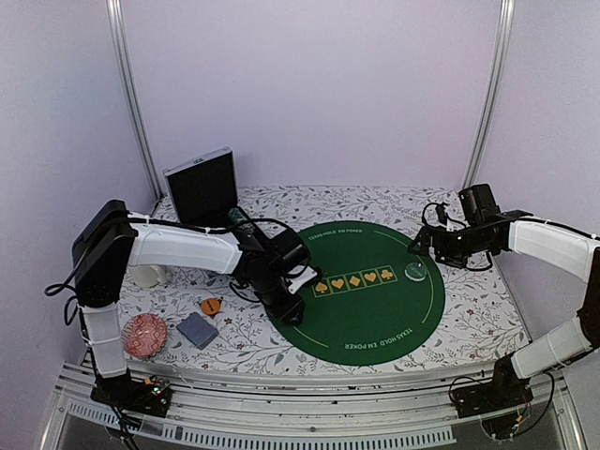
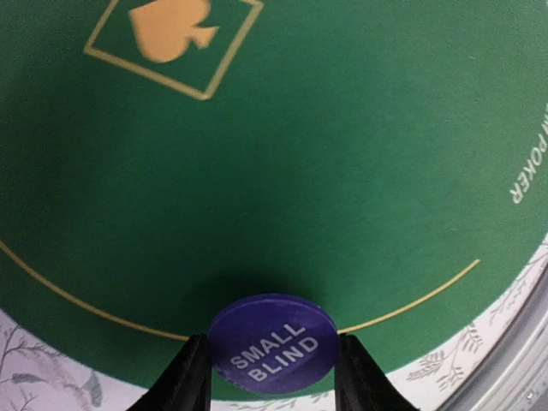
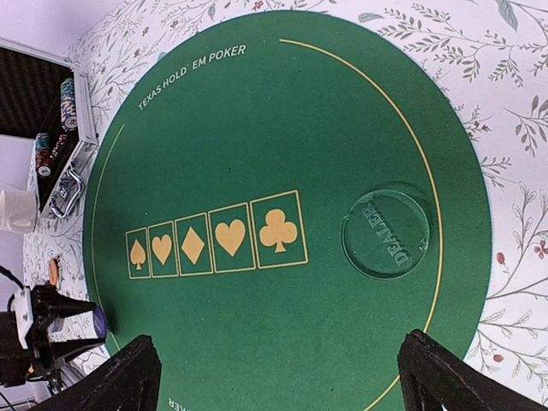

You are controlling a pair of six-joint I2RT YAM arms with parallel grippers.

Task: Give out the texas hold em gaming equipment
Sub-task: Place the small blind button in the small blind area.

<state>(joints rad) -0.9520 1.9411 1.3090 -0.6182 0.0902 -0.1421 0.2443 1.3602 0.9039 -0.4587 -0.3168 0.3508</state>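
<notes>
The purple SMALL BLIND button (image 2: 271,342) is gripped by its edges between the partly closed jaws of the left gripper (image 2: 272,364). It is held over the yellow ring at the left rim of the green poker mat (image 1: 375,319); whether it touches the felt cannot be told. The right gripper (image 3: 280,342) is held wide open with nothing in it, above the mat's right side. The clear DEALER button (image 3: 385,231) is already laid on the mat, beside the club square. The task is therefore judged to be at an early stage. The orange button (image 1: 211,306) and the deck of blue-grey-backed cards (image 1: 198,329) are seen off the mat on the floral tablecloth (image 1: 469,328), and the chips (image 3: 66,101) are racked in the open case (image 1: 202,187).
</notes>
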